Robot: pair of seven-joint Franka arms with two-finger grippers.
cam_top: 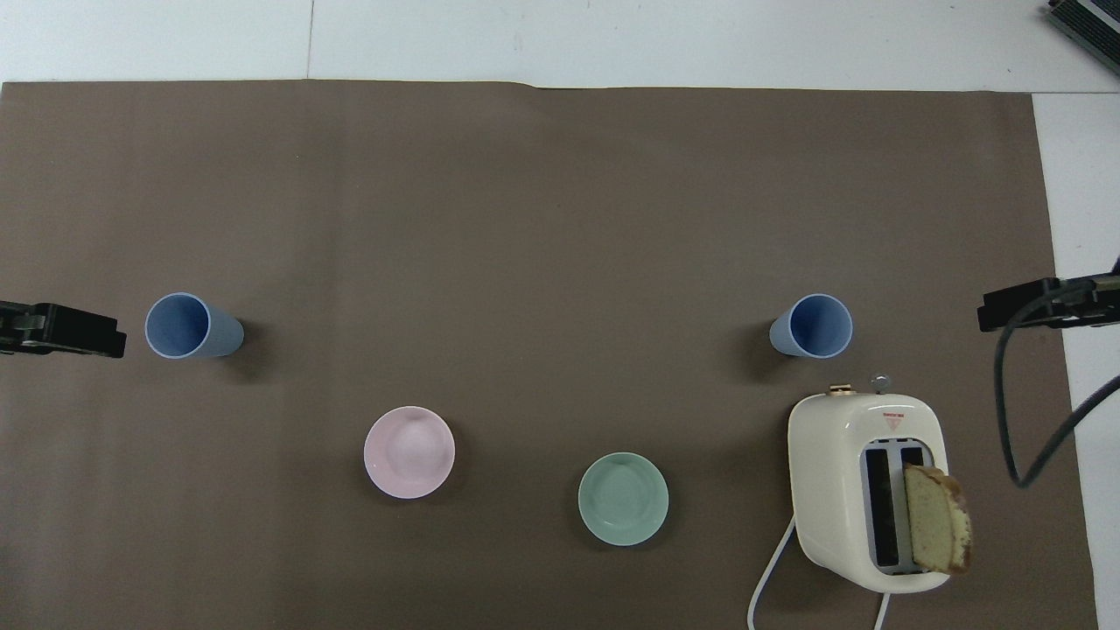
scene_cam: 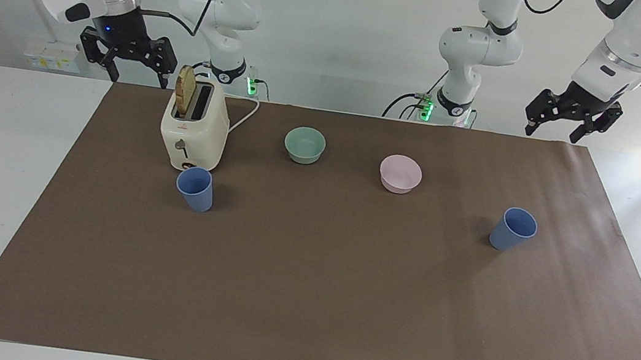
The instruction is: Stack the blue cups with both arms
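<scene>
Two blue cups stand upright and apart on the brown mat (scene_cam: 307, 277). One cup (scene_cam: 195, 188) (cam_top: 811, 326) stands beside the toaster, toward the right arm's end. The other cup (scene_cam: 513, 229) (cam_top: 188, 325) stands alone toward the left arm's end. My left gripper (scene_cam: 551, 135) (cam_top: 61, 329) hangs high over the mat's edge at its own end, open and holding nothing. My right gripper (scene_cam: 137, 78) (cam_top: 1041, 304) hangs high over the mat's edge at the other end, open and holding nothing. Neither gripper touches a cup.
A cream toaster (scene_cam: 193, 132) (cam_top: 866, 490) with a bread slice (cam_top: 938, 529) sticking out stands nearer to the robots than the first cup. A mint-green bowl (scene_cam: 305, 144) (cam_top: 623, 499) and a pink bowl (scene_cam: 400, 173) (cam_top: 409, 451) sit between the cups, nearer to the robots.
</scene>
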